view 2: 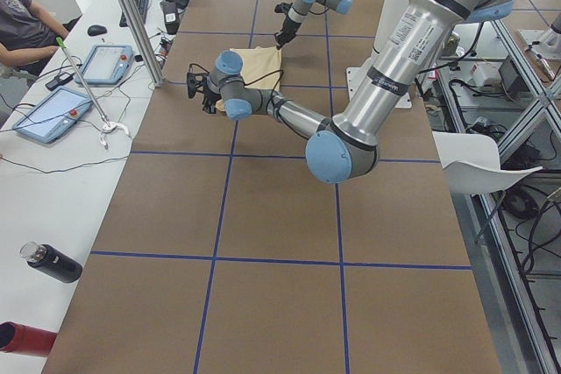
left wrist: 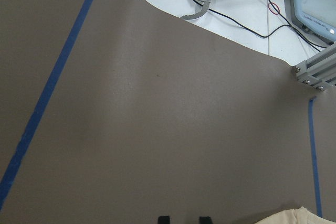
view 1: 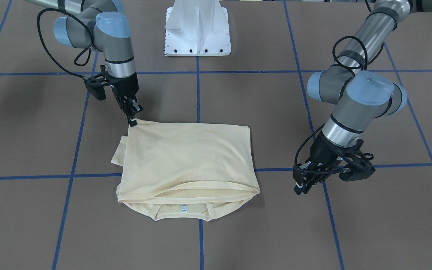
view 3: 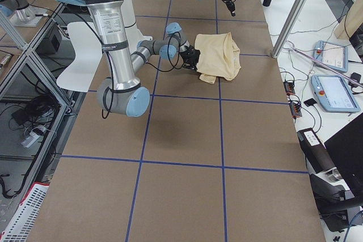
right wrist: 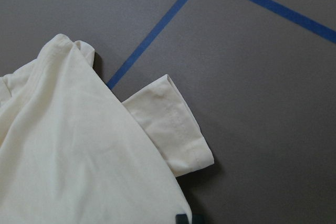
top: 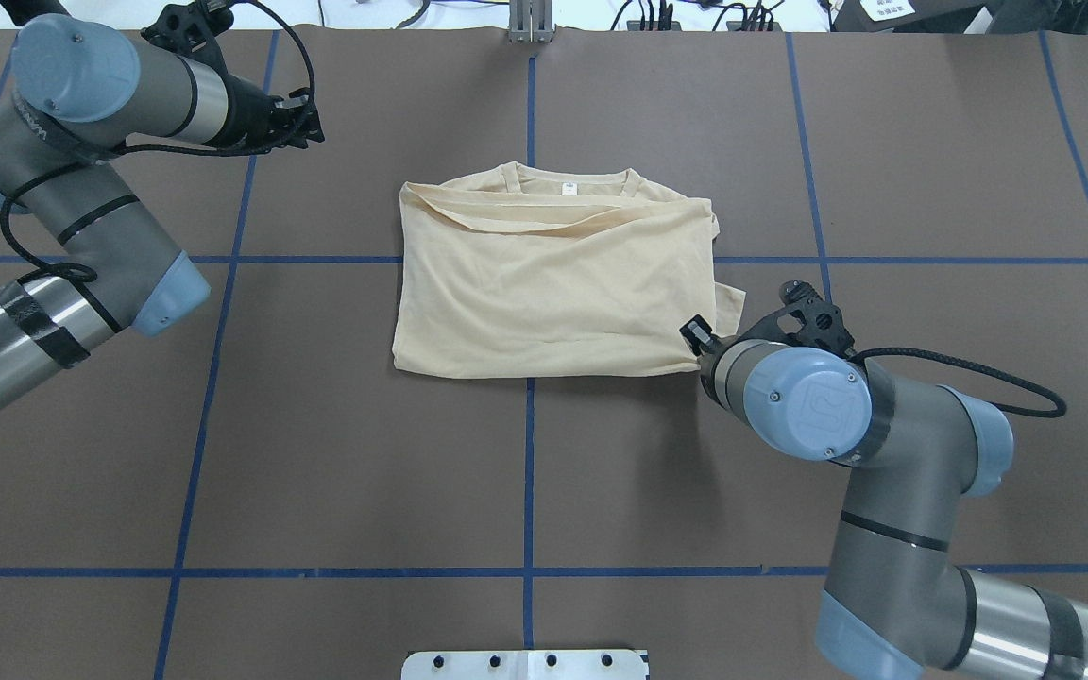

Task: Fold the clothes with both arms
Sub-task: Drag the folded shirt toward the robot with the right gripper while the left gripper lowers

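Front-facing: showing the cream T-shirt lying folded on the table, straight out from the white pedestal, with the right end effector pinching shut on its pedestal-side corner and the left end effector hanging beside it, farther from the pedestal. Left wrist: showing fingertips slightly parted, gripping nothing. Exterior left: showing a black bottle standing far from the pedestal, contents hidden.

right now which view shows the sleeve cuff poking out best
The right wrist view: the sleeve cuff is close up, hem stitching visible, beside the shirt. Overhead and front-facing show it small at the shirt's edge; side views barely; left wrist not.
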